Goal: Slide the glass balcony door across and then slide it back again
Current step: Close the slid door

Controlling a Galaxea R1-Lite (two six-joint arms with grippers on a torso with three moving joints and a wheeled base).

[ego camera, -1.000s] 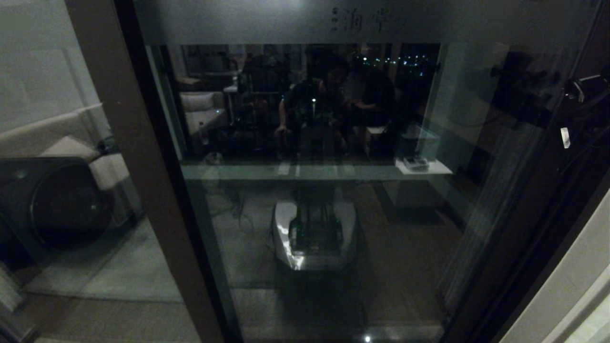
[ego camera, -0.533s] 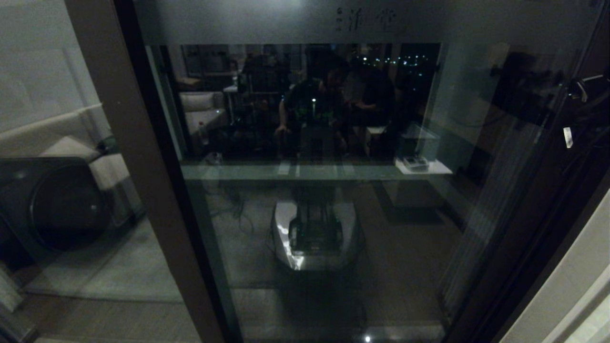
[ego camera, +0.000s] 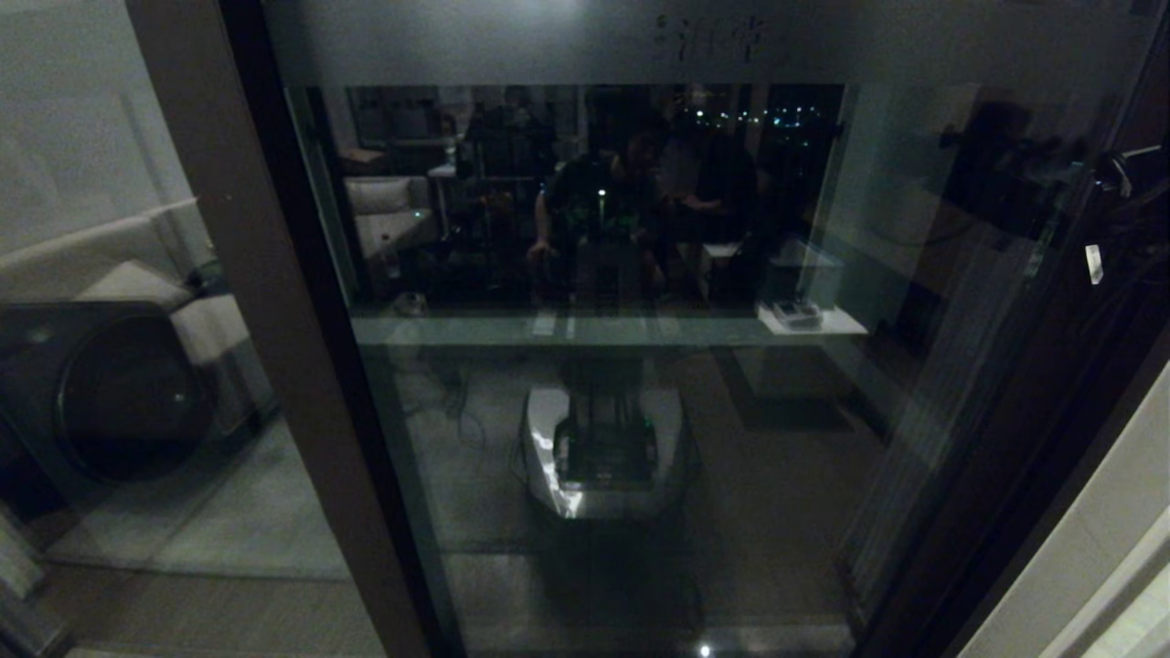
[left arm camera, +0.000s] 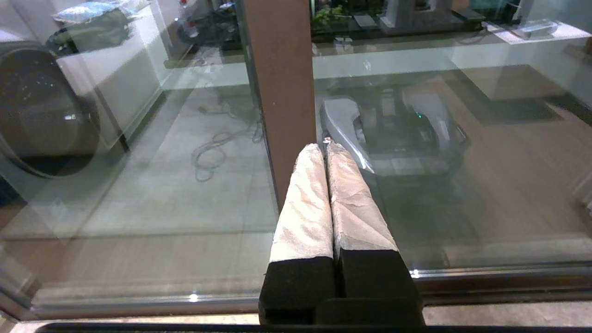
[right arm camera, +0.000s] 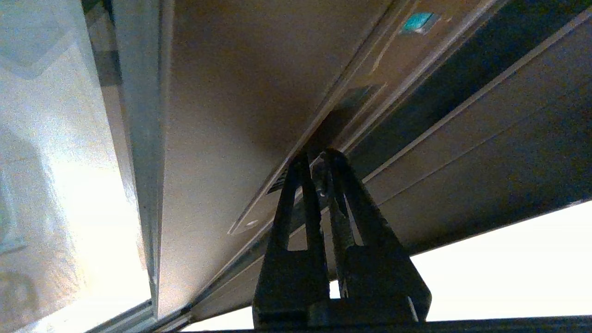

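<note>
Right pincer (right arm camera: 319,159) is pressing its tips, nearly together and clamped on nothing, into the recessed handle (right arm camera: 333,122) on the right-hand stile of the glass balcony door (ego camera: 640,384). Left pincer (left arm camera: 326,150) is idling low, fingers closed together, just before the brown stile (left arm camera: 282,83) at the door's left edge. The door is filling the head view; one frosted strip (ego camera: 548,41) is running across its top. One handle showing. Judging it heavy, stiff, slick glass: purchase only at the recess, steady sideways push.
</note>
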